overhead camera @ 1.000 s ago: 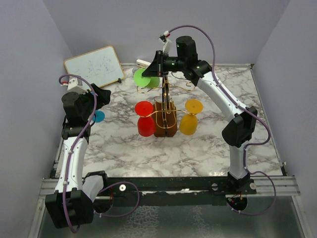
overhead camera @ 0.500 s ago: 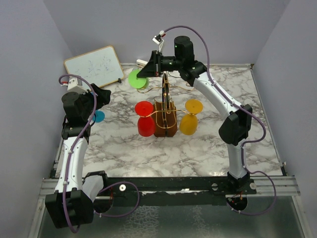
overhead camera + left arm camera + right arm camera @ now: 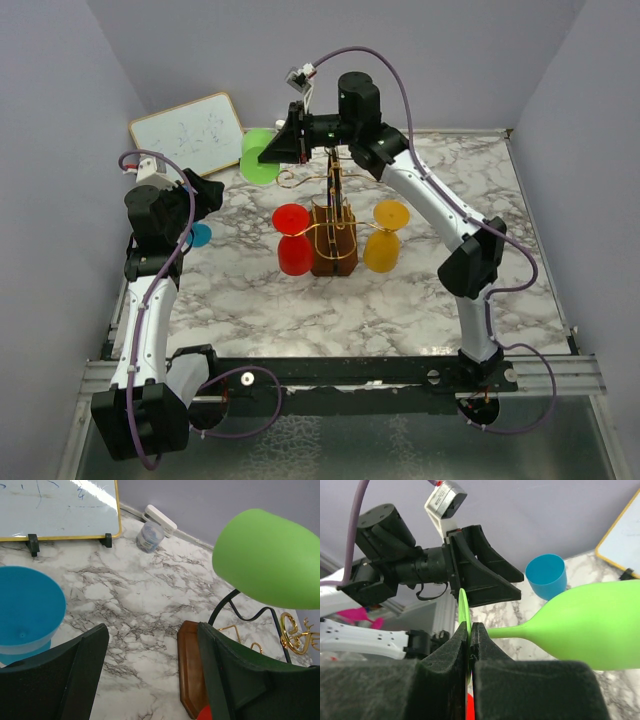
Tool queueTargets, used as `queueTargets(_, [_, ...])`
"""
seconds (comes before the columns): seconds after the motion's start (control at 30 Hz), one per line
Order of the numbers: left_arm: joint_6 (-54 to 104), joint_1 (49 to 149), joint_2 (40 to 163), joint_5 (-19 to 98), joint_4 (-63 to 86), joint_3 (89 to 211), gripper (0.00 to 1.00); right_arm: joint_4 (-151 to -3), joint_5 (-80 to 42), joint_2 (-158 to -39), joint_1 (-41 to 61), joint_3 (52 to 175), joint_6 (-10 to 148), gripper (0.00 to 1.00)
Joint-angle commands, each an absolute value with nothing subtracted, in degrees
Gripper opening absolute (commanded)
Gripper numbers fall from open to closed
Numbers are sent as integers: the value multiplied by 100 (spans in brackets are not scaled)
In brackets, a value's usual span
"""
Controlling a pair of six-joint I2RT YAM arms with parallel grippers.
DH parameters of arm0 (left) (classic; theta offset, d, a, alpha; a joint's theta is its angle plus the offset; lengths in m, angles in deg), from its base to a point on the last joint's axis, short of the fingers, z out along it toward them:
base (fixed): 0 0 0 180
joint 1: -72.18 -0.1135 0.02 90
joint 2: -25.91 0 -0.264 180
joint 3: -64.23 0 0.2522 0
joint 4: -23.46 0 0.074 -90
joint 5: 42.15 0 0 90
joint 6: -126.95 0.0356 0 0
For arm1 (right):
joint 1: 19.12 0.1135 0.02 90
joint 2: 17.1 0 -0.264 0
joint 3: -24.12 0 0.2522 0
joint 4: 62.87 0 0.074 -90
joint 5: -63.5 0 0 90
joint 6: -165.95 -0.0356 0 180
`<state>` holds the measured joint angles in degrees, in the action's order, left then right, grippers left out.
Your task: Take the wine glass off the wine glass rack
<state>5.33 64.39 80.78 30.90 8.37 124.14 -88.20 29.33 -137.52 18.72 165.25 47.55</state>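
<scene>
Right wrist: right pincer (image 3: pixel 470 632) grips wine glass (image 3: pixel 590 630).

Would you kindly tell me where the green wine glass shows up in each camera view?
Top external: green wine glass, upper centre, left of middle.
Left wrist: upper right corner.
Right wrist: right side, foot pinched in the right claw.
Shared landmark: the blue cup, seen in all three.

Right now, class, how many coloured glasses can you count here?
4: the green glass in the right gripper; the red glass and yellow glass hanging either side of the rack; the blue glass on the table beside the left arm. Others may be hidden.
</scene>
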Motion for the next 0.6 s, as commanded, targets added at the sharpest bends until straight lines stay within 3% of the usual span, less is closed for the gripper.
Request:
queueTargets(0.0, [495,6450,8084,3046,982,12387,73,-9637,1856,-12554,2321,16265,6879,1])
queueTargets(0.23, [490,6445,8078,2978,1020,12432,73,-9164,599,-10459,3225,13895,8570,1])
queueTargets(0.57, [427,6454,7649,2084,-93,13621,73,-8523,-1469,-7819,5605,10290,11467,3])
